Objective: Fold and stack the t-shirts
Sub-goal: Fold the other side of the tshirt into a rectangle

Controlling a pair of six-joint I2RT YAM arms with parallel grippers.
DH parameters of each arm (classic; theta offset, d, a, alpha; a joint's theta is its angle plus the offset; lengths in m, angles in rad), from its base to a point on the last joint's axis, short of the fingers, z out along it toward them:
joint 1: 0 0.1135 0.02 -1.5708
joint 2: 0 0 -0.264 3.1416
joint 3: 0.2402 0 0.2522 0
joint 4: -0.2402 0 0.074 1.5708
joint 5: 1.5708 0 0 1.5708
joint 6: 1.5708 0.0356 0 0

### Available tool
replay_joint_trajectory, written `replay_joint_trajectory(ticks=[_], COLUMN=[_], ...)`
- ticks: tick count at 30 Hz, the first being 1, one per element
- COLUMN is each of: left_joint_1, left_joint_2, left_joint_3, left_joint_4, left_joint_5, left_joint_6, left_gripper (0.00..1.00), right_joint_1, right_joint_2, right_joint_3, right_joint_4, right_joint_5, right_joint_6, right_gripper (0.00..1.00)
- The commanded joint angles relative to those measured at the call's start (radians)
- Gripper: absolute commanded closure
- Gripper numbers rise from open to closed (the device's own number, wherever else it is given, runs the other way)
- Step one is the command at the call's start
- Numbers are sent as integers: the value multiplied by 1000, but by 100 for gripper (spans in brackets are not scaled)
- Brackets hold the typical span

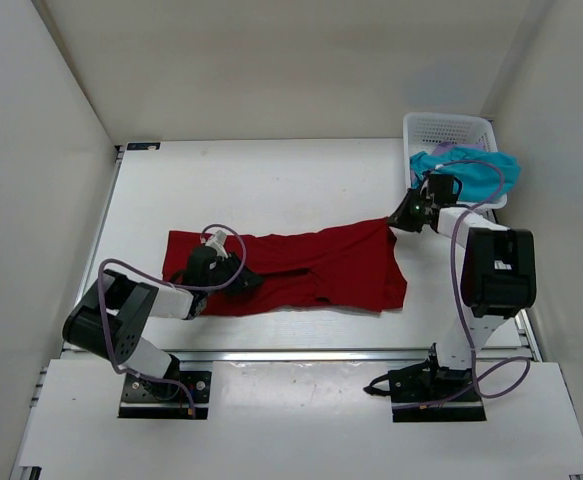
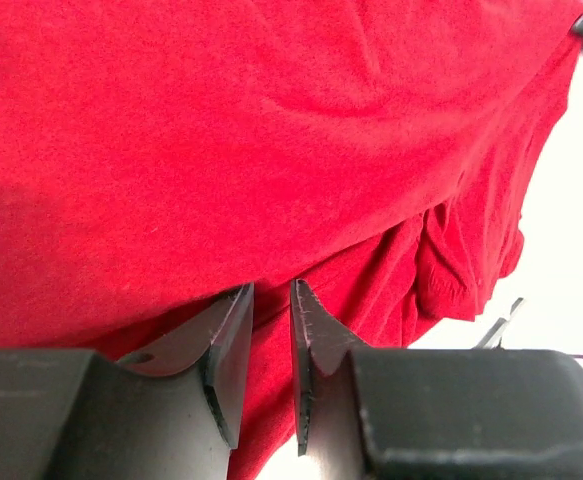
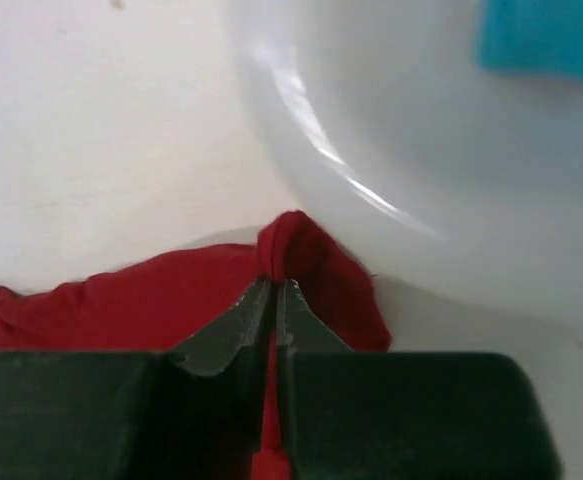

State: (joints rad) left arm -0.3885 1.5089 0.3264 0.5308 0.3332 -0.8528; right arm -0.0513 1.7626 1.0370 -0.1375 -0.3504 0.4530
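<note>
Right gripper (image 3: 273,285) pinched shut on the 2 o'clock corner of the deep red t-shirt (image 1: 311,270), beside white basket (image 1: 449,128) holding teal t-shirt (image 1: 481,175), red cloth spread mid-table, left gripper (image 2: 271,295) at its 9 o'clock end, jaws narrowly apart, red cloth between, grip unclear

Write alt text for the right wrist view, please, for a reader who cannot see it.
The right gripper is shut on a raised corner of the red shirt, which lies on the table. The white basket curves behind, with a patch of teal cloth at top right.
</note>
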Motion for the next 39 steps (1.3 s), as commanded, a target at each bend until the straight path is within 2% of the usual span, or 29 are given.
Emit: replay_joint_trajectory(ticks=[1,5,11,13,15,17,20,22,26,31,34,39], left_joint_1=[22,30,-15,-32,-41,-43,-17,22,103,246,364,531], left_joint_2=[-30,-52,-136,-174,-196,-197,-190,-185,-168,-75,49,192], left_joint_3=[-36,-49,0,36,46,48,40,43,94,96,83,4], left_joint_4=[-35,-37,-100,-136,-150,-150,-134,-105,-86,21,86,259], left_joint_5=[-28,-22,-34,-46,-56,-49,-45,-16,-42,-8,21,104], left_joint_6=[15,12,18,34,35,34,23,-6,-44,-156,-215,-382], left_gripper=[67,67,66,64,64,63,63,63,63,63,63,66], right_joint_1=[2,-10,28,48,91,134,166,195,238,162,105,107], right_joint_2=[18,31,-66,-150,-215,-281,-310,-325,-353,-307,-334,-339], right_joint_3=[71,20,-9,-15,-69,-152,-238,-302,-411,-523,-596,-560], right_joint_4=[78,107,62,33,27,71,67,99,183,219,280,280], right_joint_5=[-18,16,112,175,200,194,163,113,68,76,67,57], right_joint_6=[6,13,-16,-22,-13,-2,21,29,67,131,183,197], right_gripper=[96,94,66,56,53,59,92,99,100,100,100,100])
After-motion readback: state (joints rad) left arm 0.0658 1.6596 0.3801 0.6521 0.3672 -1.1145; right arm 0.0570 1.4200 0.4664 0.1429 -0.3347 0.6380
